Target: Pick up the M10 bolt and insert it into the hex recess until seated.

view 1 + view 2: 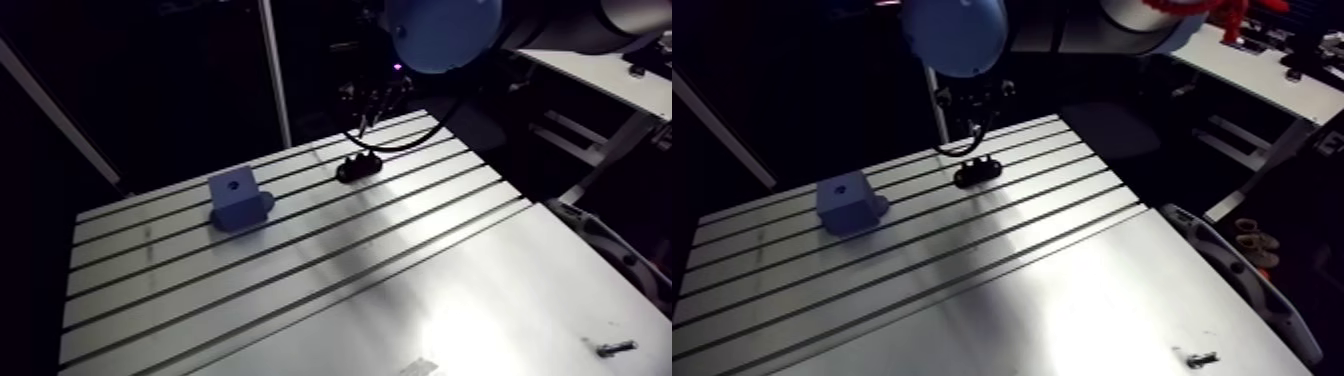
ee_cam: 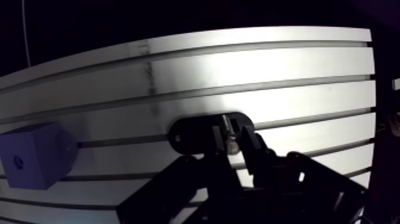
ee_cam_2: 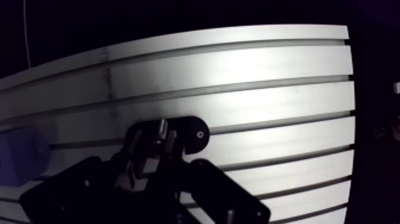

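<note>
End effector clamped on M10 bolt over black holder; blue block at holder's 9 o'clock, arm view. Prob. steel: stiff, slick; hold by shank.

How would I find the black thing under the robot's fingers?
Look at the big silver table with long grooves. Near its far edge, right under the fingers holding a small bolt, lies a flat black piece with rounded ends. Its only close neighbour is a blue block with a hole on top; this one is low and dark.
</note>
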{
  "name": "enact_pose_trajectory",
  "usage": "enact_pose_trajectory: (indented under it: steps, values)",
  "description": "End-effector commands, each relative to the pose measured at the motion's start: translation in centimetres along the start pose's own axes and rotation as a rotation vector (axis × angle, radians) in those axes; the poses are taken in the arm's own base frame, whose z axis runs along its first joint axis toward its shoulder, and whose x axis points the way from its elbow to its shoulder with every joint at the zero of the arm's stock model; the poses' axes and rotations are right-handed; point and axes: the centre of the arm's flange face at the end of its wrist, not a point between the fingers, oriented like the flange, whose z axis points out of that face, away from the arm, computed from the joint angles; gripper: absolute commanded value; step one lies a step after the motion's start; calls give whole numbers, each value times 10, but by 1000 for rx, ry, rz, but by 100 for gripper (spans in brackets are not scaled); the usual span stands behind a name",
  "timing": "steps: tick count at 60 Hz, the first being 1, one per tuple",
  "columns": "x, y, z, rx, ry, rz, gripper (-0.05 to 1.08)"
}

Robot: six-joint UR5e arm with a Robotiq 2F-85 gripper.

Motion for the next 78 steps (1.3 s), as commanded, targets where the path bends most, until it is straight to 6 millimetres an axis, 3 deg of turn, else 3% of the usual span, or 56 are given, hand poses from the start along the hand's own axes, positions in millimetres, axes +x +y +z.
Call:
enact_pose_trajectory:
  steps: [1, 3, 14, 16, 21, 31, 35, 47, 56, 66, 78]
  values:
    - [8, -16, -36, -3, 25, -26, 75]
    - [9, -18, -49, -4, 28, -30, 75]
    - [11, -35, -84, 14, -23, -42, 75]
    - [13, -40, -99, 23, -54, -39, 75]
    - [16, -45, -111, 34, -88, -28, 75]
    - [25, -95, -135, 26, -191, -98, 75]
    - [30, -117, -137, 12, -217, -119, 75]
    - [46, -181, -115, -1, -322, -188, 75]
    - [50, -205, -102, 3, -360, -214, 75]
    - [51, -247, -88, -25, -370, -242, 75]
    - [51, -277, -87, -50, -358, -240, 75]
